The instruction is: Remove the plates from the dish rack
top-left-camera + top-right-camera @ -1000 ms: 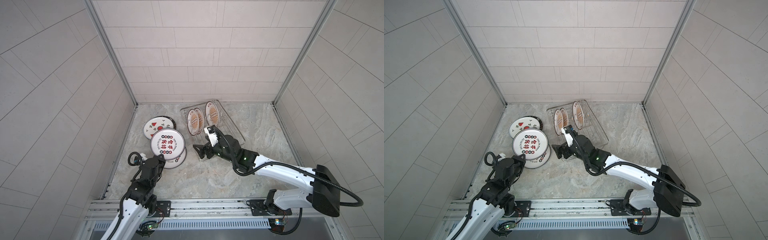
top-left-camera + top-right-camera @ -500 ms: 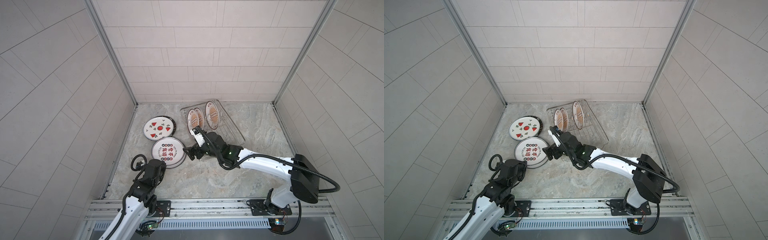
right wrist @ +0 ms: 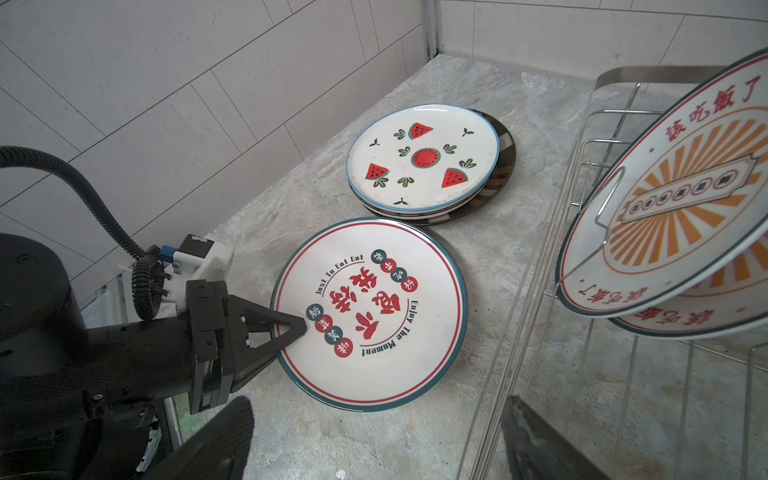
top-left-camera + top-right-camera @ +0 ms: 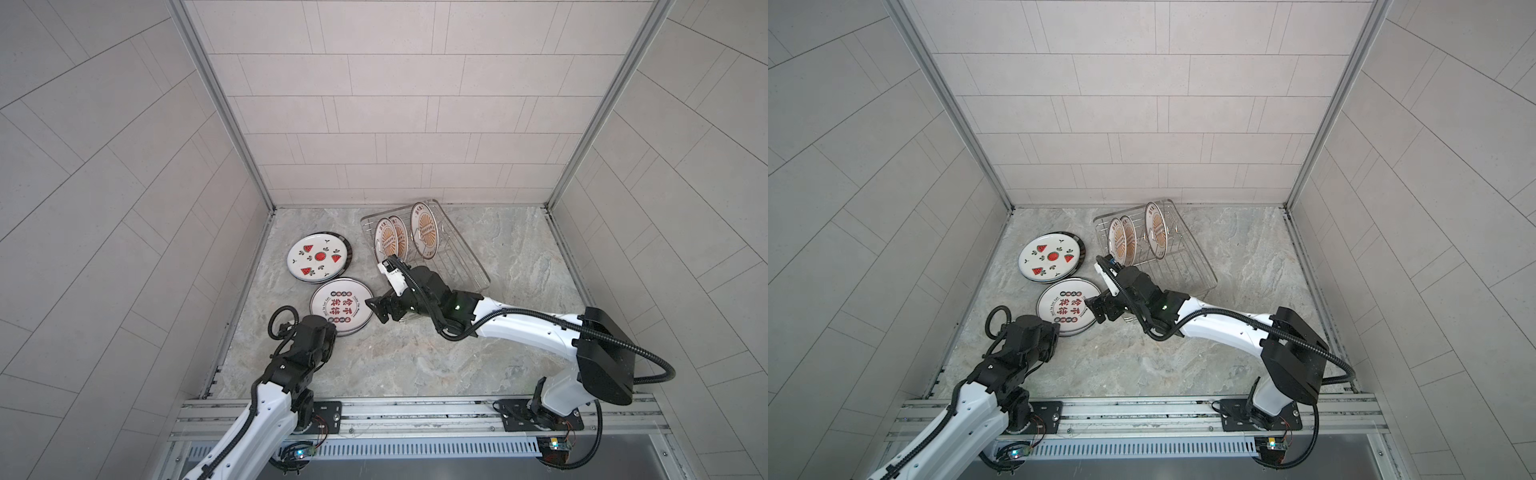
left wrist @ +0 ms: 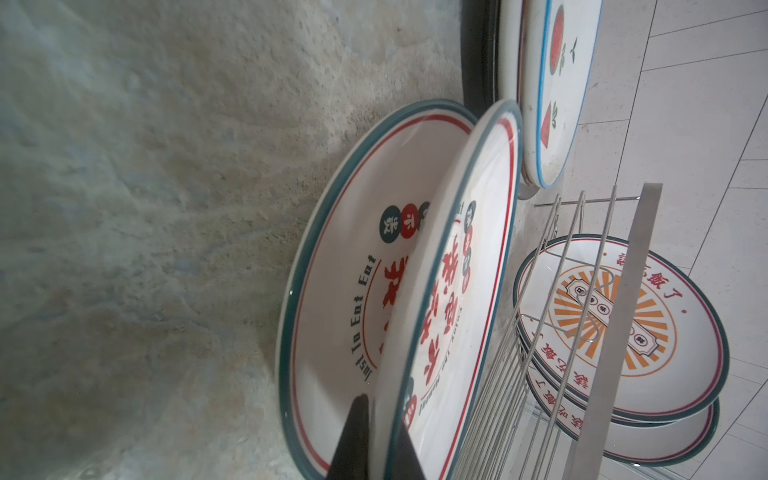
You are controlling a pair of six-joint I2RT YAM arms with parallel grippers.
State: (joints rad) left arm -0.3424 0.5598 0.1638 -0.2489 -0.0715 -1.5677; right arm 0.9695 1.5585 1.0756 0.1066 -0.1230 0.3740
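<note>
A dark-striped white plate (image 4: 341, 305) (image 4: 1066, 305) (image 3: 374, 316) lies on a matching plate (image 5: 345, 270) on the counter. Its near edge (image 5: 457, 291) is raised a little, with my left gripper (image 4: 331, 331) (image 4: 1057, 330) (image 5: 380, 415) (image 3: 301, 326) shut on the rim. Beyond it, a watermelon plate (image 4: 318, 257) (image 4: 1051, 256) (image 3: 422, 158) tops a second stack. The dish rack (image 4: 461, 262) (image 4: 1192, 257) (image 3: 519, 299) holds three upright sunburst plates (image 4: 424, 227) (image 4: 1156, 228) (image 3: 673, 208) (image 5: 681, 357). My right gripper (image 4: 381, 311) (image 4: 1100, 309) (image 3: 374, 449) is open and empty, low between the striped plate and the rack's near corner.
A dark-rimmed plate (image 3: 505, 153) sits at the bottom of the watermelon stack. Tiled walls (image 4: 232, 232) close in the left, back and right sides. A metal rail (image 4: 415, 409) runs along the counter's front edge. Bare marble counter (image 4: 415, 357) lies in front of the plates.
My left gripper has lowered the striped plate from above the counter onto the matching plate. The right gripper has shifted a little leftward, staying open.
</note>
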